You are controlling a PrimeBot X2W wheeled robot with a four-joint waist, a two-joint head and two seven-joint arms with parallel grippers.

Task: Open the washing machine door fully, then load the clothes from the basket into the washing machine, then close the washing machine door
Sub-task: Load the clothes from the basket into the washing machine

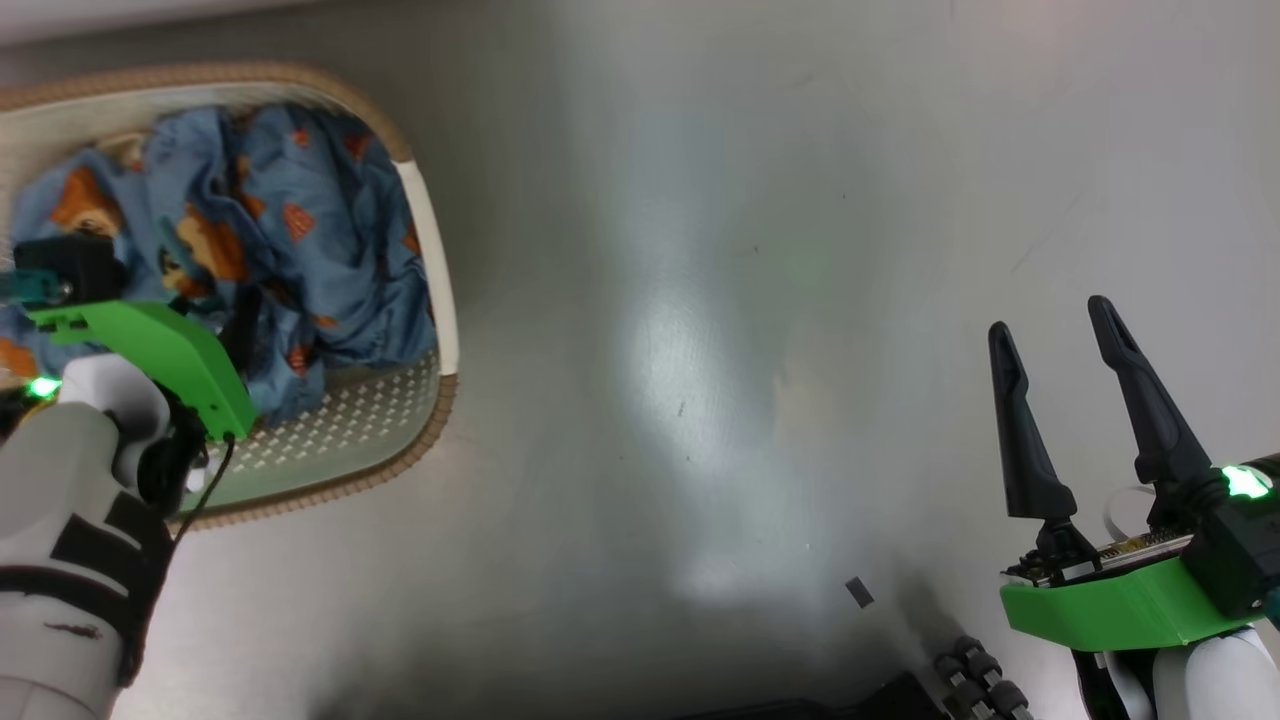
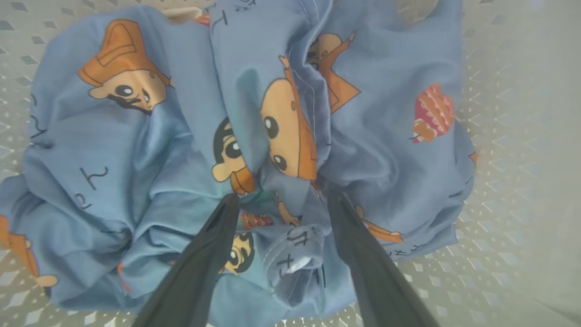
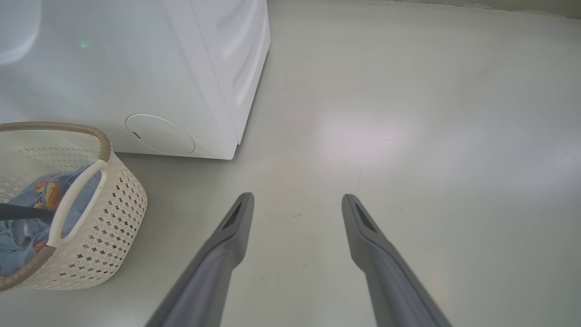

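Observation:
The cream basket (image 1: pixel 435 300) stands on the floor at the upper left of the head view, with the blue cartoon-print clothes (image 1: pixel 300 250) bundled inside. My left gripper (image 2: pixel 282 197) reaches down into the basket and is open. Its fingertips (image 2: pixel 229 206) are at the clothes (image 2: pixel 386 150), with a fold of fabric lying between them. My right gripper (image 1: pixel 1050 330) hangs open over bare floor at the lower right, far from the basket. The white washing machine (image 3: pixel 136 68) rises behind the basket (image 3: pixel 104 231) in the right wrist view. The washing machine door is mostly out of view, with only its lower edge showing.
The machine's round filter cover (image 3: pixel 160 134) sits low on its front, just behind the basket. Glossy grey floor (image 1: pixel 720 350) spreads wide to the right of the basket and the machine. A small dark scrap (image 1: pixel 858 592) lies on the floor near my base.

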